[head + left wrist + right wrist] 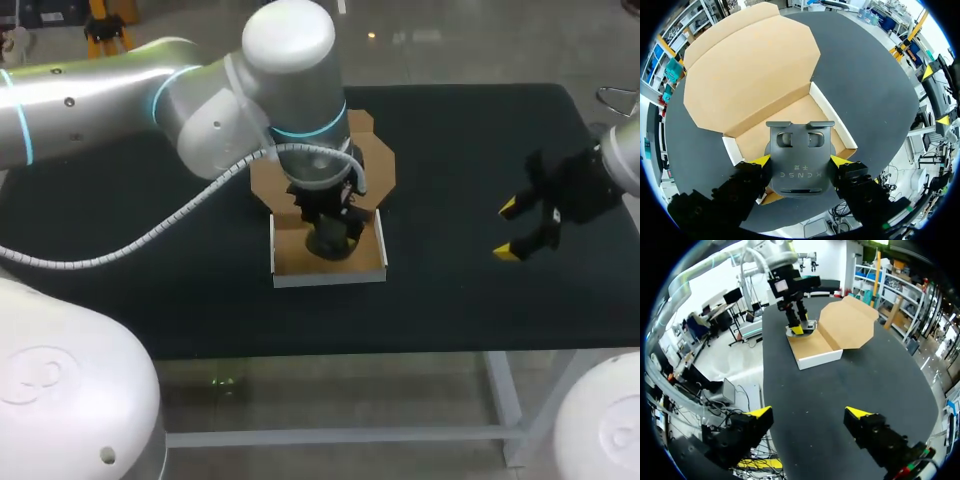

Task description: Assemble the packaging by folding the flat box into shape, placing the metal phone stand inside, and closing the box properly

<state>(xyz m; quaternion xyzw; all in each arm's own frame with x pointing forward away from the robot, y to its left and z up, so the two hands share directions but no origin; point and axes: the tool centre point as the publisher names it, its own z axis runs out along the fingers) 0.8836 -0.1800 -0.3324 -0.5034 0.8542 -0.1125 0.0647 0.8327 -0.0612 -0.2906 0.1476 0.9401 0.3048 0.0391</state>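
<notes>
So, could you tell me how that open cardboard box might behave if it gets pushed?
The box probably slides easily: it looks like thin cardboard lying loose on the table. Its low walls would likely flex rather than resist. The open lid spreads out behind it, so tipping seems unlikely.

A table point(200, 320) is seen, its top covered in black from edge to edge. A pale metal frame point(330, 437) is shown below its near edge, joined by a leg point(507, 400) toward the near right corner.
</notes>
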